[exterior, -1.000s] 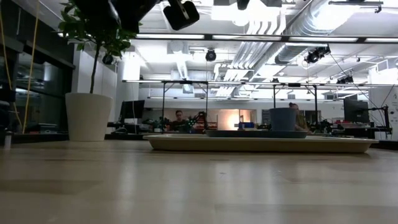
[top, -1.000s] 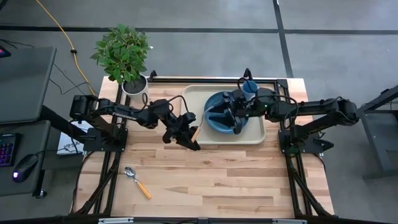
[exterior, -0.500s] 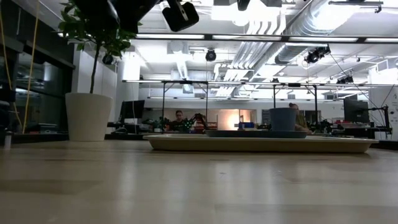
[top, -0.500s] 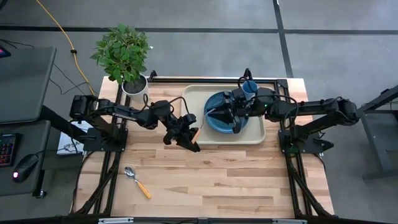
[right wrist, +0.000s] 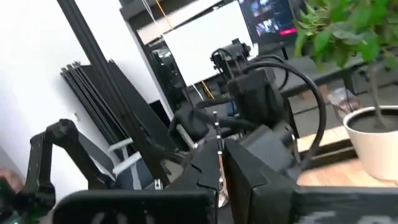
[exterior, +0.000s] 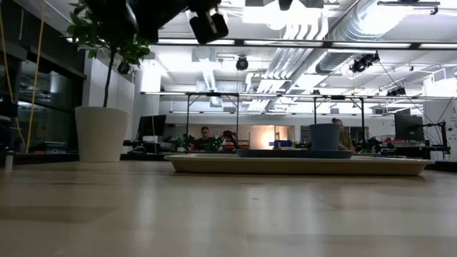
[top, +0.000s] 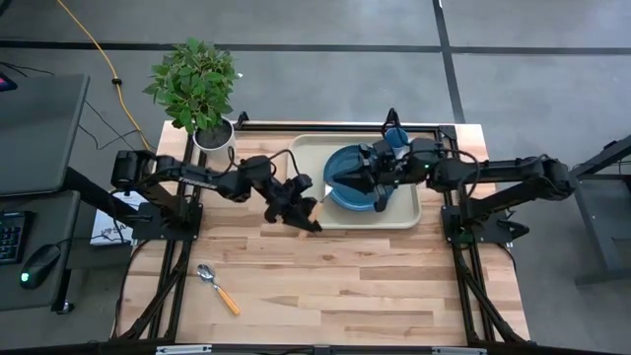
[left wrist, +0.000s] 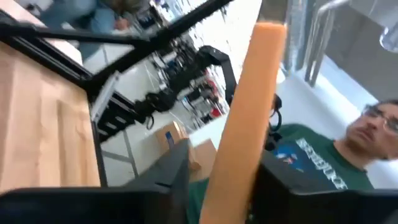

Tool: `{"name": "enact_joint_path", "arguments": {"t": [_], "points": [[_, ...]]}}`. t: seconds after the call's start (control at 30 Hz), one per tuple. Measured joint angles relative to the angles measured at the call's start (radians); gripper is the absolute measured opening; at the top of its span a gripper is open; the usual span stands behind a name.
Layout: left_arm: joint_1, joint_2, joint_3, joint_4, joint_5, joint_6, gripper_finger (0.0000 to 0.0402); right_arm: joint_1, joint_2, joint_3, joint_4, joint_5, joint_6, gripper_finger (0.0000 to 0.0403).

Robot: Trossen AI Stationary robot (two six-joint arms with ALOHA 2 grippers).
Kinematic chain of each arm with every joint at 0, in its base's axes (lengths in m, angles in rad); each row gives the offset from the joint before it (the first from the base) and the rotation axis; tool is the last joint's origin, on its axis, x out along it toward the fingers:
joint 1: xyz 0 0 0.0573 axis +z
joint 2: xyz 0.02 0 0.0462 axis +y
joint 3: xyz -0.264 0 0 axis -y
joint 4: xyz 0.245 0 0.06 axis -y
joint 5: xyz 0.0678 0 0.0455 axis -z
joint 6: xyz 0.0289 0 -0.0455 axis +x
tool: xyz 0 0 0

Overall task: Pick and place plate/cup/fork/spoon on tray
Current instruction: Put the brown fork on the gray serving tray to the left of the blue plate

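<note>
The fork [top: 316,194] hangs in the air over the tray's left rim, between my two grippers. My right gripper [top: 329,183] is shut on its metal end. My left gripper [top: 304,205] is open, with a finger on either side of the orange handle [left wrist: 249,112] and a narrow gap showing on both sides. The dark blue plate [top: 357,197] and the light-blue cup [top: 395,138] sit on the beige tray [top: 306,148]. The spoon [top: 217,286] lies flat on the table at the near left. My right gripper pinches the fork's thin metal end [right wrist: 217,146] between its two fingers. The fingers come in about level from the table's right side, above the plate. The fork is lifted clear, and its orange handle reaches away toward my left gripper.
A white pot with a green plant [top: 213,133] stands at the table's far left corner, close to the left arm. Black frame rails run along the table's far and side edges. Bare wood stretches across the near half around the spoon.
My right gripper's fingers, spread wide over the plate a second ago, have shut on the fork's metal end. My left gripper has carried the fork a little toward the tray and the right gripper.
</note>
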Motion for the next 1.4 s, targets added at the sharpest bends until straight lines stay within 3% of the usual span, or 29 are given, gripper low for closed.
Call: {"name": "enact_joint_path", "arguments": {"t": [0.17, 0.33, 0.5, 0.63, 0.77, 0.87, 1.0, 1.2, 1.4], "points": [[0.05, 0.0, 0.005, 0.001, 0.009, 0.021, 0.0204, -0.018, -0.137, 0.0, -0.22, -0.005, 0.022, 0.0], [0.085, 0.0, 0.097, -0.056, 0.011, 0.184, 0.0224, -0.019, -0.239, 0.0, -0.397, 0.08, 0.064, 0.0001], [0.093, 0.0, 0.274, -0.497, -0.048, 0.531, 0.022, 0.028, -0.213, 0.0, -0.464, 0.173, 0.064, 0.0001], [0.153, -0.005, 0.44, -0.877, -0.095, 0.78, 0.022, 0.047, -0.137, 0.0, -0.474, 0.184, 0.069, 0.0], [0.261, -0.043, 0.613, -1.157, -0.094, 0.887, 0.022, 0.034, -0.062, 0.0, -0.472, 0.173, 0.071, 0.0], [0.327, -0.095, 0.701, -1.261, -0.107, 0.933, 0.022, 0.009, -0.005, 0.0, -0.471, 0.139, 0.069, 0.0], [0.371, -0.201, 0.704, -1.27, -0.145, 0.94, 0.0212, -0.036, 0.07, 0.0, -0.469, 0.091, 0.063, 0.0], [0.378, -0.359, 0.608, -1.254, -0.173, 0.916, 0.0192, -0.127, 0.16, 0.001, -0.388, -0.008, 0.061, 0.0], [0.342, -0.503, 0.433, -1.125, -0.217, 0.818, 0.0184, -0.208, 0.285, 0.159, -0.508, -0.14, -0.027, 0.0]]}}
